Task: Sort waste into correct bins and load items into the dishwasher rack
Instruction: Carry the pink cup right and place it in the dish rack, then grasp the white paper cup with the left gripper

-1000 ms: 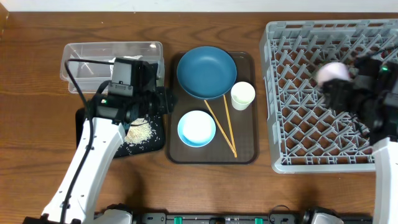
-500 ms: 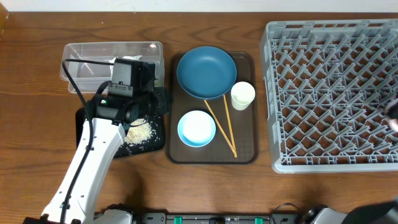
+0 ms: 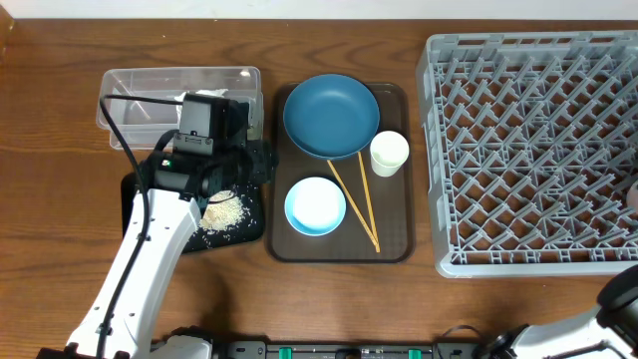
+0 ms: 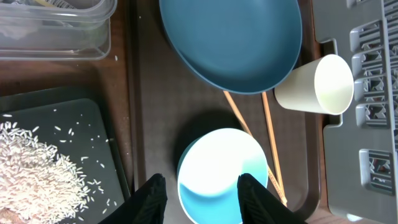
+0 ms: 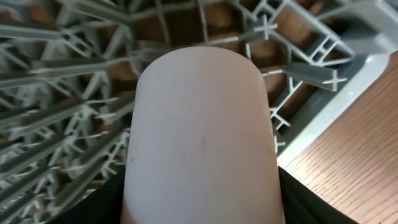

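My left gripper (image 4: pixel 202 200) is open, its fingers high over the black tray's right edge. The small light-blue bowl (image 4: pixel 224 168), the dark-blue dish (image 3: pixel 331 115), the pale-green cup (image 3: pixel 389 153) and two chopsticks (image 3: pixel 357 204) lie on the brown tray (image 3: pixel 394 239). Rice (image 3: pixel 224 211) lies heaped on the black tray (image 3: pixel 251 214), with the clear tub (image 3: pixel 140 90) behind it. My right gripper (image 5: pixel 202 205) is shut on the pink cup (image 5: pixel 199 124), over the grey rack's (image 5: pixel 74 93) edge near bare wood. The napkin is not clearly visible.
The grey rack (image 3: pixel 528 150) fills the right side of the table and holds nothing I can see. My left arm (image 3: pixel 150 259) crosses the black tray. Only a part of the right arm (image 3: pixel 620 294) shows at the overhead view's bottom right corner.
My right gripper carried the pink cup from over the rack's upper right part to its right edge, leaving the overhead view. The left arm has not moved.
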You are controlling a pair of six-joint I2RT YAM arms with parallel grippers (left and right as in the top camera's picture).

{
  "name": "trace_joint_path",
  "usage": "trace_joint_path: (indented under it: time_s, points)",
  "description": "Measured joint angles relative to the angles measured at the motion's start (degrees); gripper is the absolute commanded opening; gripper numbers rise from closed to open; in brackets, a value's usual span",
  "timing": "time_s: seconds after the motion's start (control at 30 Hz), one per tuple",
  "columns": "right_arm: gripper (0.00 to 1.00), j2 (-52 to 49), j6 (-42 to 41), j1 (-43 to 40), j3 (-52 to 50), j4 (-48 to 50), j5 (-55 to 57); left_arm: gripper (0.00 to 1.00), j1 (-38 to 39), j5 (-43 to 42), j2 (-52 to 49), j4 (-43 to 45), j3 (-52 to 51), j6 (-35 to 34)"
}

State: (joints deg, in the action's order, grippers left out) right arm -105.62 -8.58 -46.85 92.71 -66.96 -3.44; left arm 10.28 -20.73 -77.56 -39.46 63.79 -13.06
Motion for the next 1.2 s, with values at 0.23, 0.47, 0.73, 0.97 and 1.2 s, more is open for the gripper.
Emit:
trace_joint_path:
  time_s: [0.23, 0.47, 0.73, 0.97, 1.2]
  points:
    - [0.66, -4.0, 0.0, 0.0, 0.0, 0.5, 0.3, 0.42, 0.0, 0.1, 0.0, 0.0, 0.0, 0.0]
    - [0.82, -4.3, -0.5, 0.0, 0.0, 1.0, -0.9, 0.56, 0.0, 0.2, 0.0, 0.0, 0.0, 0.1]
    - [0.83, -4.0, -0.4, 0.0, 1.6, 1.4, -8.0, 0.61, 0.0, 0.1, 0.0, 0.0, 0.0, 0.0]
    - [0.84, 3.7, -0.4, 0.1, 4.6, 1.4, -10.4, 0.62, 0.0, 0.0, 0.0, 1.9, 0.0, 0.0]
    - [0.84, 12.0, 1.5, 4.6, 6.0, -1.0, -15.5, 0.61, 3.5, -1.8, -0.2, 14.9, 0.0, 0.0]
